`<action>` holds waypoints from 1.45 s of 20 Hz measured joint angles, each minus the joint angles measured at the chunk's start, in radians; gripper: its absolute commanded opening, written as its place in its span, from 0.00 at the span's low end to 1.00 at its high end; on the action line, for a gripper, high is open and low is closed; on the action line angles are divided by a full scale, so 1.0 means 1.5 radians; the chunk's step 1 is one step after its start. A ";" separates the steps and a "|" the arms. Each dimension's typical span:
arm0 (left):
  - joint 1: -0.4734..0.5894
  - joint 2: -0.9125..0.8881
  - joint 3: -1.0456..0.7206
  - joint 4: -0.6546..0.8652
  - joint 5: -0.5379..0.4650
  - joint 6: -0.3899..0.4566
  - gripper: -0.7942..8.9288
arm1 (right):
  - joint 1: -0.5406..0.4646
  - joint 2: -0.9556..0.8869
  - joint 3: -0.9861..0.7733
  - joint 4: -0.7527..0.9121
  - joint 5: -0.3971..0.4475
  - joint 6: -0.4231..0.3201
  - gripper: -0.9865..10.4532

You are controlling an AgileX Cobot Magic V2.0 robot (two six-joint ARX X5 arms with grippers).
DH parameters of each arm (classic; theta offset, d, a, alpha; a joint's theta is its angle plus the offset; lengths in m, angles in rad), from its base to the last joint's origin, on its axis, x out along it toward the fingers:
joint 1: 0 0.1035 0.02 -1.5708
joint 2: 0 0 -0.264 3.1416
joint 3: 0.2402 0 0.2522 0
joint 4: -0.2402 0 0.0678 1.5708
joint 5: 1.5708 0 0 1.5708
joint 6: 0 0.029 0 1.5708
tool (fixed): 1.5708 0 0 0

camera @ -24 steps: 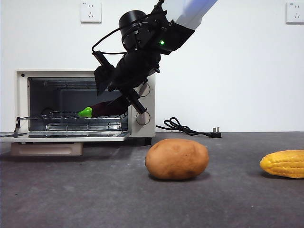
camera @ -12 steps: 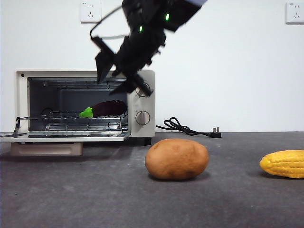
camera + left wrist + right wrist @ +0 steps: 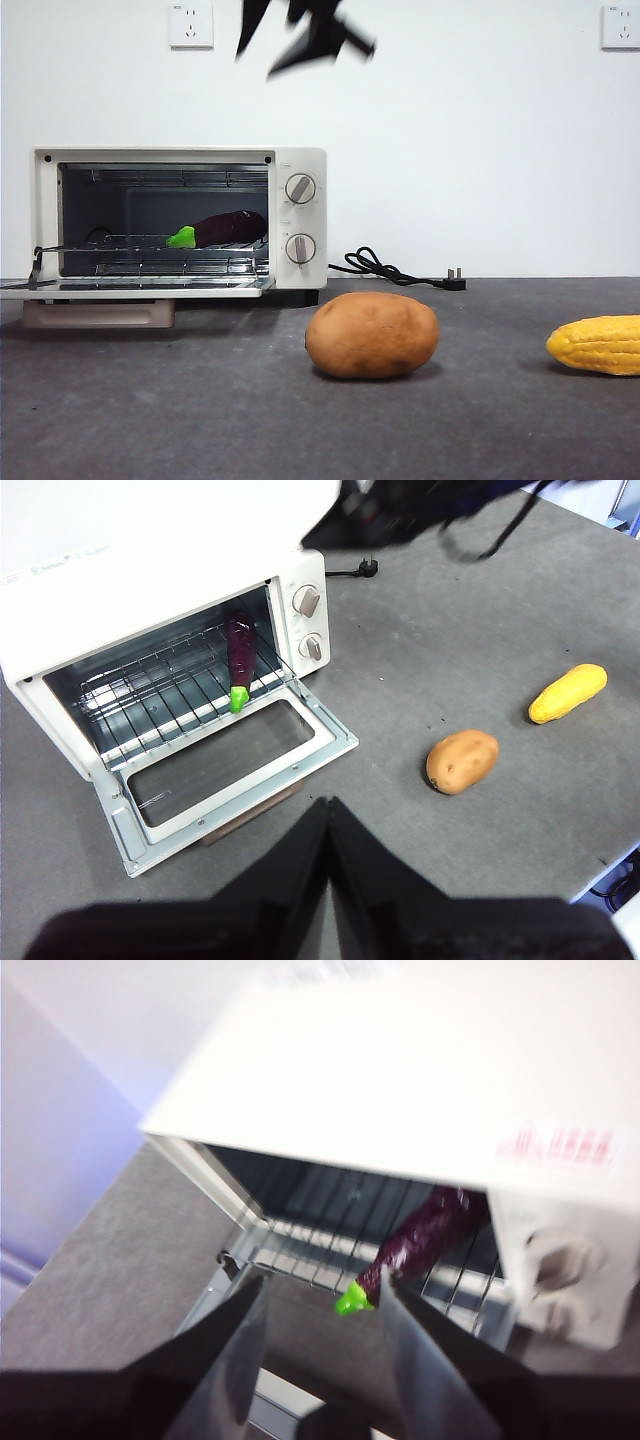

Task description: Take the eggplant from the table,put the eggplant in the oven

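Since a moment ago, my right gripper [image 3: 305, 35] has lifted clear of the oven [image 3: 180, 222] and now sits high above it, jaws partly open with nothing between them.

I see the eggplant [image 3: 222, 229] lying on the wire rack [image 3: 170, 695] inside the oven, near its knob side, green cap toward the opening, door [image 3: 225, 770] folded down flat. My left gripper [image 3: 328, 810] hangs well back from the oven with jaws pressed together. On the bench [image 3: 200, 400], a potato [image 3: 372, 334] sits out in front of the oven and a corn cob [image 3: 597, 344] farther off.
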 measured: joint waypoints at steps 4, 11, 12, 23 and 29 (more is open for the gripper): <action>0.000 0.000 0.000 0.000 0.000 0.000 0.08 | 0.000 -0.079 0.000 -0.059 -0.006 -0.072 0.25; 0.000 0.000 0.000 0.000 0.000 0.000 0.08 | 0.000 -0.183 0.000 -0.183 -0.030 -0.151 0.25; 0.000 0.000 0.000 0.000 0.000 0.000 0.08 | 0.000 -0.201 0.000 -0.207 -0.033 -0.162 0.25; 0.000 0.000 0.000 0.000 0.000 0.000 0.08 | 0.000 -0.316 0.000 -0.426 -0.105 -0.218 0.25; 0.000 0.000 0.000 0.000 0.000 0.000 0.08 | 0.000 -0.341 0.000 -0.460 -0.134 -0.238 0.25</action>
